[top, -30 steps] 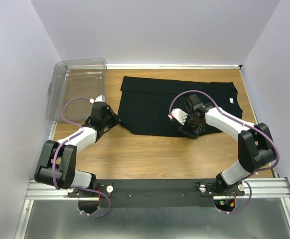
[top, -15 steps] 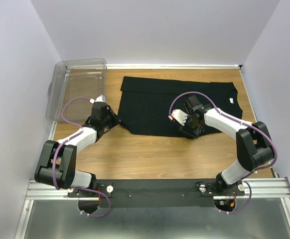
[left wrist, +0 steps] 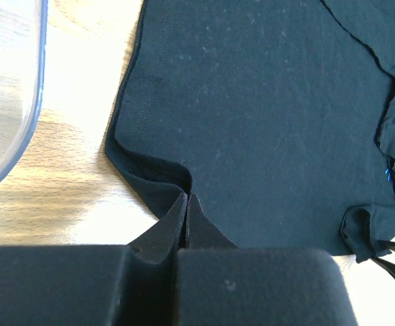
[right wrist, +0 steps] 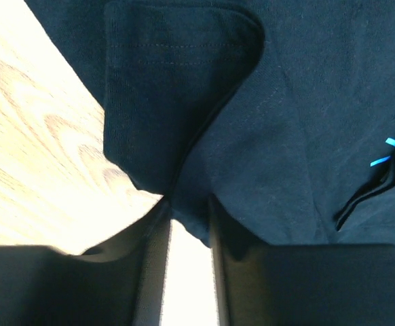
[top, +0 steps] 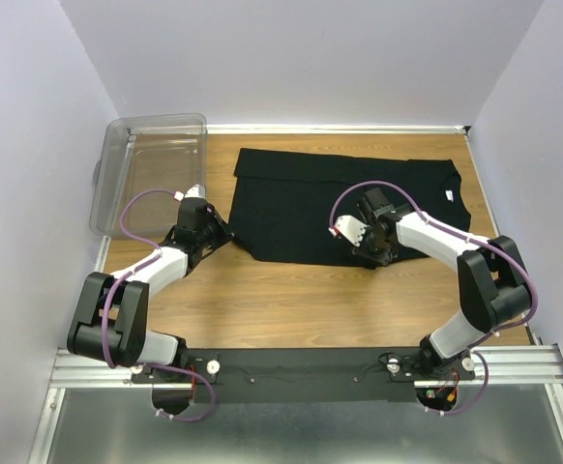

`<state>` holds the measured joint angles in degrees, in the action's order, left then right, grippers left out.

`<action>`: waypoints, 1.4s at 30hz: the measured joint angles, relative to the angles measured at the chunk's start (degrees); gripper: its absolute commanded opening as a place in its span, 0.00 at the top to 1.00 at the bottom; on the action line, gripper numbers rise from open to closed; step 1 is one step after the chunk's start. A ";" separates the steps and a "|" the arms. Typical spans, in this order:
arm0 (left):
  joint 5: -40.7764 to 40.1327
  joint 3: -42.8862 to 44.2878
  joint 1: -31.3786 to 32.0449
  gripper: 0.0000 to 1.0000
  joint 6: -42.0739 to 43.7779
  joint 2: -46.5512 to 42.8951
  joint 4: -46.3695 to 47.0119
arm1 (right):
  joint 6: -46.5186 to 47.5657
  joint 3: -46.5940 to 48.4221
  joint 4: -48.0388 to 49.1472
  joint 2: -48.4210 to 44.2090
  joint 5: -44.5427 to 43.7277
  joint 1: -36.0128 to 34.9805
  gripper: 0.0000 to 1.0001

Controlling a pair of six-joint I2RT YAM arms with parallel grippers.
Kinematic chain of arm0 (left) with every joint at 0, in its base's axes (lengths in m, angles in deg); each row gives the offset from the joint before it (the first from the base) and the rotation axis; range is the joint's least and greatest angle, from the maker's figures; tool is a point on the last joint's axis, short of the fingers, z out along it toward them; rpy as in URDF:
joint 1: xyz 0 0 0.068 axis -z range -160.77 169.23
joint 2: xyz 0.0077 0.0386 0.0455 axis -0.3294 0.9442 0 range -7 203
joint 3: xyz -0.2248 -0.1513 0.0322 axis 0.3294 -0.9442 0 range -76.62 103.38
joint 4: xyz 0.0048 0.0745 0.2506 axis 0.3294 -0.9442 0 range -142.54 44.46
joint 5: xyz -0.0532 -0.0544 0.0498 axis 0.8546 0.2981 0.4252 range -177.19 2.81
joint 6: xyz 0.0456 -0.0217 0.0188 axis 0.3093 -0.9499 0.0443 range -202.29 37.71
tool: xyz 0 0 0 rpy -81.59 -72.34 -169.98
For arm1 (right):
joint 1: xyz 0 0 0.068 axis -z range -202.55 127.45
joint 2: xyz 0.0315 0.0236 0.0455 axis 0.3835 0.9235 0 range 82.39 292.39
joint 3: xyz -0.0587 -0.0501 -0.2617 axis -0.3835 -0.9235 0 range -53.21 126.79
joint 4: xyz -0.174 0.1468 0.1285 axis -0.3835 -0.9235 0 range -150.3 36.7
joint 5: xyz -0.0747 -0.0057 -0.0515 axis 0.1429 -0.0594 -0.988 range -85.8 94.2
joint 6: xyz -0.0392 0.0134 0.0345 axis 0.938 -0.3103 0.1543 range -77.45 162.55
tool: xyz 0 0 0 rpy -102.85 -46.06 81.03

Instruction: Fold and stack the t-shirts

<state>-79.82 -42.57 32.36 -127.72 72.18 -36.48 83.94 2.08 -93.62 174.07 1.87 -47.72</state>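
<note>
One black t-shirt [top: 301, 198] lies flat on the wooden table [top: 291, 300], partly folded. Its white neck tag [top: 450, 196] shows toward the right end.

Left gripper [left wrist: 186, 202]: clenched. The jaws are pressed together on a pinch of the shirt's hem corner. The cloth rucks into a small ridge right at the fingertips. The rest of the shirt spreads ahead and to the right of them. A clear plastic bin [left wrist: 11, 102] sits ahead and to the left, apart from the cloth, with bare wood between.

Right gripper [right wrist: 187, 214]: jaws slightly parted, with a narrow strip of table showing between the fingers. The shirt's near edge sits right at the tips, and a little cloth reaches into the gap without being clamped. A folded-over flap [right wrist: 170, 88] with a stitched hem lies just ahead, left of centre. The shirt's body lies ahead and to the right. Light-blue marks [right wrist: 391, 142] show far to the right, beside a fold.

Overhead view: both grippers are low at the shirt's near edge, the left at its corner and the right nearer the tag end.
</note>
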 measured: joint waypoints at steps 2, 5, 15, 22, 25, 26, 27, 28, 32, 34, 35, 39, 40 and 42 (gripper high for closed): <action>0.00 0.00 0.00 1.00 0.02 0.00 0.02 | -0.02 0.00 0.00 0.00 0.00 0.00 0.70; 0.02 0.00 0.00 1.00 0.02 0.00 0.07 | -0.31 0.00 -0.02 -0.02 -0.02 0.00 0.71; 0.26 0.00 0.00 1.00 0.09 0.00 0.11 | -2.01 1.92 -0.02 -1.55 -0.68 0.00 0.45; 0.42 0.00 0.00 1.00 0.22 0.00 0.11 | -3.28 4.42 0.02 -3.04 -2.82 0.00 0.46; 0.44 0.00 0.00 1.00 0.22 0.00 0.11 | -3.43 4.50 -0.04 -4.26 -2.80 0.00 0.46; 0.44 0.00 0.00 1.00 0.24 0.00 0.11 | -3.41 4.48 -0.04 -4.83 -2.21 0.02 0.46; 0.44 0.00 0.00 1.00 0.24 0.02 0.11 | -3.28 4.46 -0.07 -5.18 -1.86 0.04 0.45; 0.46 0.00 0.00 1.00 0.22 0.02 0.13 | -3.06 4.39 -0.22 -5.70 -1.14 0.04 0.45; 0.50 0.00 0.00 1.00 0.24 0.02 0.13 | -1.25 3.21 -1.51 -6.84 3.08 0.04 0.44; 0.66 0.00 0.00 1.00 0.24 0.02 0.15 | -0.11 2.49 -2.69 -6.95 4.66 0.04 0.44; 0.76 0.00 0.00 1.00 0.24 0.02 0.15 | 0.42 2.08 -3.30 -6.97 5.27 0.04 0.44; 0.85 0.00 0.00 1.00 0.24 0.02 0.24 | 2.16 0.02 -4.72 -6.97 5.86 0.02 0.46; 0.87 0.00 0.00 1.00 0.24 0.02 0.28 | 2.32 -0.61 -4.85 -6.97 5.84 0.02 0.46; 0.90 0.00 0.00 1.00 0.24 0.02 0.31 | 2.60 -1.60 -5.35 -6.97 5.84 0.02 0.47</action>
<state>-78.92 -42.57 32.36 -127.48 72.20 -36.18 86.54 0.48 -98.97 167.10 7.71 -47.70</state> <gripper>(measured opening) 0.006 0.541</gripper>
